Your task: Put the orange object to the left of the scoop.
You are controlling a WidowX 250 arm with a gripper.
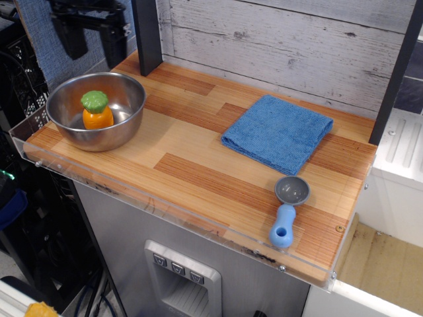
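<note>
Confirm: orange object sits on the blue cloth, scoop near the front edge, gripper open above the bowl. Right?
Not quite. The orange object sits inside the steel bowl, not on the blue cloth, which has nothing on it. The observation.image view shows this. The rest holds: the scoop lies near the front edge, and the gripper hangs open above the bowl.

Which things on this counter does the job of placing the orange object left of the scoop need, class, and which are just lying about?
Needed: the orange object, sitting in the steel bowl; the scoop near the front right edge; the gripper, open above the bowl.

Lying about: the blue cloth, folded behind the scoop.
</note>
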